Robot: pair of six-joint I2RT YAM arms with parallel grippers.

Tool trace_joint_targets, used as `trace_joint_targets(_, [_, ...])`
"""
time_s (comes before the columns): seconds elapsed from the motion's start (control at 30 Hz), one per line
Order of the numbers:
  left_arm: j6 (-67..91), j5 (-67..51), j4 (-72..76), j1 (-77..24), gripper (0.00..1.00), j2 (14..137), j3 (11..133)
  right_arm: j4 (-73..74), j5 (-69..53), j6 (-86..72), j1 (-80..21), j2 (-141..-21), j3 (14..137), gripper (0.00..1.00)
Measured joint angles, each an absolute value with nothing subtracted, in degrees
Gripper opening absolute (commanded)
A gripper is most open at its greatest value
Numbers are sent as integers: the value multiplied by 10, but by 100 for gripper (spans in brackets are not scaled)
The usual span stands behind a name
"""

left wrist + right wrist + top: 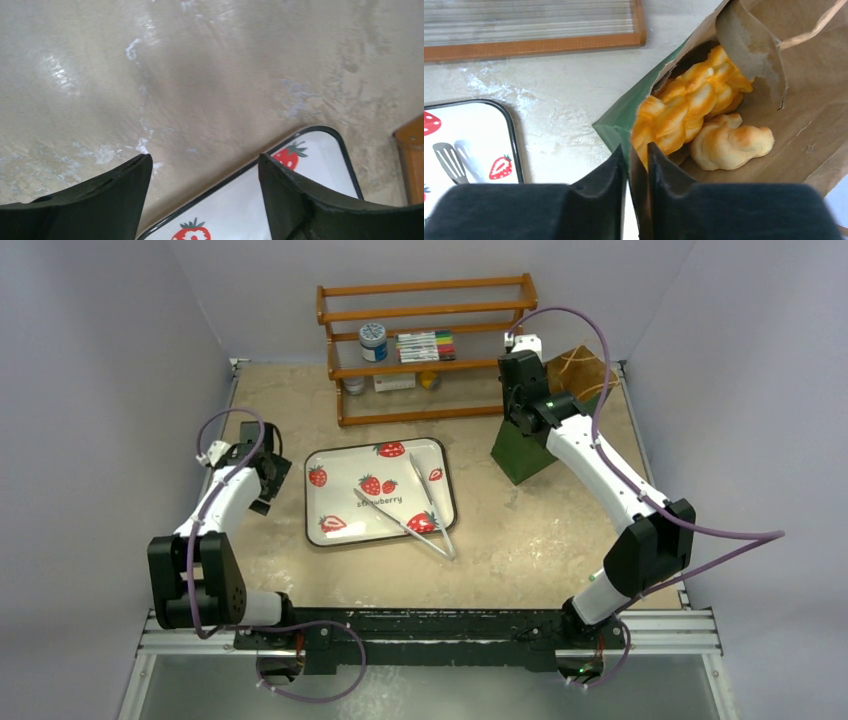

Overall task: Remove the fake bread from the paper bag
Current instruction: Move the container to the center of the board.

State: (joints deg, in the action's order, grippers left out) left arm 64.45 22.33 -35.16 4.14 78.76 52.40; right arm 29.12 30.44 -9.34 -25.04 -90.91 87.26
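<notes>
From above, the right arm (600,470) reaches to the far right corner of the worktop (270,400), its wrist at the mouth of the dark green paper bag (522,452). What the bag holds does not show from here. The left arm (215,505) is folded back beside the white tray (335,462), on which a pair of tongs (425,530) lies. Among the printed berries on the tray we read the word "strawberry". On the wooden shelf (430,315) behind it are markers (425,345) and a jar (373,342), their labels too small to read.

At the left wrist, the left pincer (204,160) is spread wide and holds nothing. It hangs over bare worktop and one corner of the tray.

At the right wrist, the right pincer (635,162) is pressed together on the green front edge of the bag, pinching the paper and not the bread. The fake bread lies inside on the brown lining: an orange braided piece (689,102) and, touching it, a golden croissant (730,141). Any other pieces are hidden.

We judge the step in hand to be holding the bag's mouth open or steady, with no bread out yet. Next, we think, the idle left pincer should come across and reach in for the nearest piece, or the right should let go of the paper and take the bread itself.
</notes>
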Motion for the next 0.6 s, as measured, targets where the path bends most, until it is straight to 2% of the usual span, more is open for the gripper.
trace_joint_targets(0.03, [650,223,-355,45,64,788,518,291,304,-93,-250,-909,873,10])
trace_joint_targets(0.13, [668,214,-357,51,51,792,497,290,305,-89,-250,-908,873,0])
trace_joint_targets(0.23, [679,199,-355,51,40,795,476,288,308,-85,-250,-908,875,0])
trace_joint_targets(0.33, [684,187,-353,51,36,802,461,291,309,-85,-249,-908,884,0])
trace_joint_targets(0.6, [686,166,-338,51,35,805,420,293,312,-75,-247,-908,942,0])
